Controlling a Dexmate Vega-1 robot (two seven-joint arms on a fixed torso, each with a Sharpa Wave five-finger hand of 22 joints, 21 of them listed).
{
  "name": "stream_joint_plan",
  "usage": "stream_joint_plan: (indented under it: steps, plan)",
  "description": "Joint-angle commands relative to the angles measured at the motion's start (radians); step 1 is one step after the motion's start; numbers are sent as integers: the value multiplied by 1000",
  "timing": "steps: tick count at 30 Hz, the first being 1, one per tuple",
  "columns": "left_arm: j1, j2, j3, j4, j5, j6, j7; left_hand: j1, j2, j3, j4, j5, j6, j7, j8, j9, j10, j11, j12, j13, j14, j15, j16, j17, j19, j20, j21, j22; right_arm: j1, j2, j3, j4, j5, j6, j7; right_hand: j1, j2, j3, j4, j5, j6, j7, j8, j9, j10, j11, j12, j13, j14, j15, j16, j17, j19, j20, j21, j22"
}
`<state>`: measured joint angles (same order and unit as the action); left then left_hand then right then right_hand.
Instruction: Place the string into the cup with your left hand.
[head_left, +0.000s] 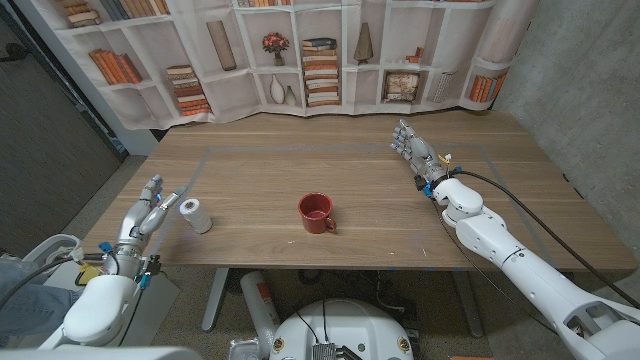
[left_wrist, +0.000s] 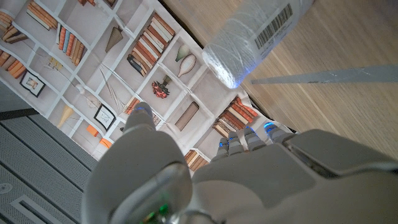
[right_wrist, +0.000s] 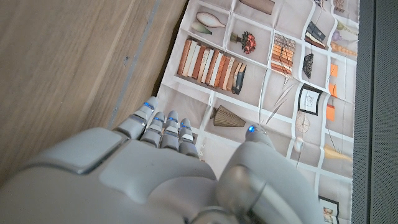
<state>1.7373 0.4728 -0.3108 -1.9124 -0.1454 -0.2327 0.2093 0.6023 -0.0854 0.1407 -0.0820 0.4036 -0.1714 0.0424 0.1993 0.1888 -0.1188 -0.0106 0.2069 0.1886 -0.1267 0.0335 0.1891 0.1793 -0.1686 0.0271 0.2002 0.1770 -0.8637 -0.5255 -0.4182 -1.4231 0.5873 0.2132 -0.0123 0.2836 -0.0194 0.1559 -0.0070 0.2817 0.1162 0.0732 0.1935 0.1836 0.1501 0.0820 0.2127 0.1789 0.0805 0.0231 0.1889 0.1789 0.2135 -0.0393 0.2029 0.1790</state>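
A white spool of string (head_left: 196, 215) stands on its end on the wooden table (head_left: 330, 150), left of the middle; the left wrist view shows it close up as a white roll with a barcode label (left_wrist: 252, 34). A red cup (head_left: 316, 213) with a handle stands upright near the table's middle, to the right of the spool. My left hand (head_left: 150, 207) is open just left of the spool, fingers reaching toward it, holding nothing. My right hand (head_left: 415, 152) stands open at the back right of the table, fingers apart, far from the cup.
A bookshelf-print backdrop (head_left: 300, 50) hangs behind the table's far edge. Faint tape lines (head_left: 200, 170) mark a rectangle on the tabletop. The table's left edge lies close under my left hand.
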Motion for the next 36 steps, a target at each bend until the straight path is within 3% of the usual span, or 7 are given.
stream_joint_plan:
  steps: [1, 14, 21, 30, 36]
  plan:
    - [-4, 24, 40, -21, 51, 69, 39, 19, 3, 4, -12, 8, -33, -11, -1, 5, -6, 1, -1, 6, -3, 3, -1, 3, -26, 8, 0, -1, -2, 4, 4, 10, 6, 11, 5, 0, 7, 2, -5, 3, 8, -3, 0, 2, 9, 3, -4, 5, 6, 7, 0, 6, 1, -5, -1, 5]
    - [-17, 47, 78, -27, 91, 133, 71, 53, 4, 9, -29, 10, -14, -17, 9, 5, 6, -2, 5, 6, 2, 0, 1, 3, -20, 9, 0, 0, 3, 14, 1, 23, 4, 15, 2, 1, 8, 0, -7, 4, 9, -4, 0, 2, 8, 2, -4, 5, 7, 6, 0, 6, 1, -4, -1, 5]
    - [-33, 56, 88, -1, 67, 123, 53, 72, 6, 12, -37, 11, -6, -21, 12, 5, 13, -6, 8, 7, 10, -3, 4, 3, -17, 12, 1, 0, 6, 22, -2, 32, 3, 15, -1, 1, 8, 0, -8, 4, 9, -4, 0, 2, 9, 1, -4, 5, 7, 7, -1, 6, 0, -3, -2, 5]
    - [-26, 74, 103, -40, 105, 203, 76, 98, 14, 19, -46, 12, 13, -22, 18, 5, 23, -13, 12, 7, 15, -2, 5, 3, -9, 14, 2, 1, 11, 32, -5, 46, 4, 20, 1, 0, 8, -1, -8, 4, 9, -5, 0, 2, 8, 1, -5, 5, 8, 9, 0, 6, -1, -1, -2, 5]
    - [-25, 67, 103, -48, 107, 204, 90, 116, 22, 25, -52, 12, 27, -26, 23, 6, 33, -14, 15, 8, 20, -2, 6, 3, -2, 16, 4, 1, 15, 38, -9, 59, 6, 23, 8, 0, 8, -2, -9, 4, 9, -5, 0, 2, 8, 0, -5, 5, 8, 10, -1, 6, -2, 1, -3, 5]
